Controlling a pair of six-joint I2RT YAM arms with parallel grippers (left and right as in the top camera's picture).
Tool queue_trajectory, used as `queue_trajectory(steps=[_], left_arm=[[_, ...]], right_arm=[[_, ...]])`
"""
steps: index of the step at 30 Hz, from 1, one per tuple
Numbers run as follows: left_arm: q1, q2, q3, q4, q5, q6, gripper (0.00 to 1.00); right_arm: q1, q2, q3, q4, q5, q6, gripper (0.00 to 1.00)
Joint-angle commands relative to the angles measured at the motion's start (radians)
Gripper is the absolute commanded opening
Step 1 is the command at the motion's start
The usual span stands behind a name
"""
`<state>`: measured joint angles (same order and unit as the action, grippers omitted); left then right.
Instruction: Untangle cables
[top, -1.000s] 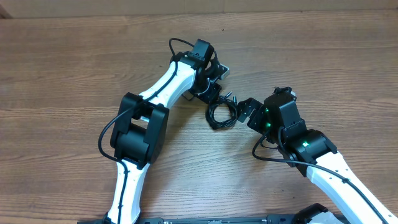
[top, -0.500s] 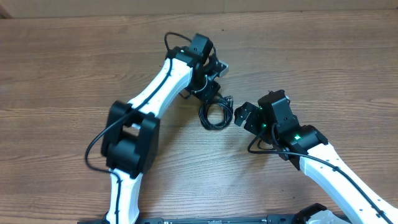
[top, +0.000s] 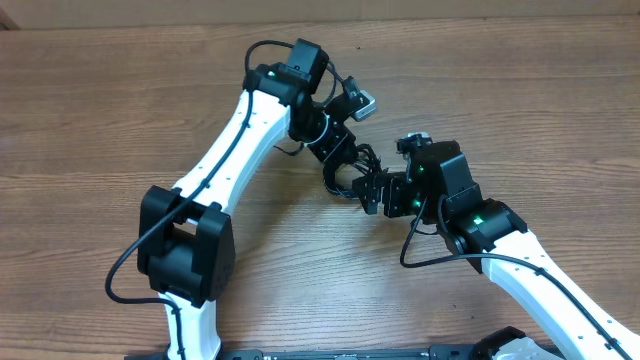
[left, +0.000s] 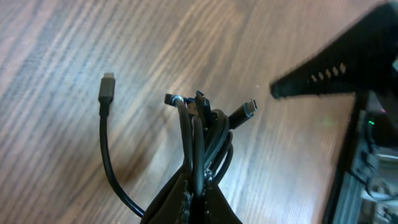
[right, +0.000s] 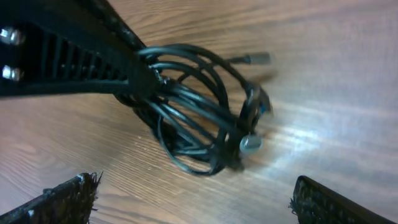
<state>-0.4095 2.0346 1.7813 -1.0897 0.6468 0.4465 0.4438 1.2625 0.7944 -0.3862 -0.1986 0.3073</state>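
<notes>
overhead: the left gripper (top: 338, 160) is clamping the cables (top: 352, 178), a tangled black bundle near the middle of the wooden table (top: 100, 120). the right gripper (top: 383, 193) is standing wide open just beside them. left wrist: the closed fingers are pinching the bunched cords, with plug ends fanning out. right wrist: the open jaws are flanking the looped bundle, apart from it.
</notes>
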Motion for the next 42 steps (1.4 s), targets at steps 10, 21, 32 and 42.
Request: queue_trajectory(steps=[10,21,32,42], left_arm=[[0.15,-0.036,0.015,-0.18,0.431,0.282,0.04],[0.165,-0.036,0.015,-0.323,0.509,0.448,0.04],[0.167,-0.036,0.015,-0.317,0.459,0.471,0.04],[0.167,-0.036,0.015,0.211,0.303,-0.341,0.04]], right_arm=[[-0.002,-0.002,-0.004,0.094,-0.201,-0.397,0.93],[-0.002,0.023,-0.004,0.117,-0.208,-0.41,0.59],[-0.002,0.028,-0.004,0.108,-0.351,-0.406,0.04],[0.0,0.028,-0.004,-0.038,-0.615,-0.383,0.04]])
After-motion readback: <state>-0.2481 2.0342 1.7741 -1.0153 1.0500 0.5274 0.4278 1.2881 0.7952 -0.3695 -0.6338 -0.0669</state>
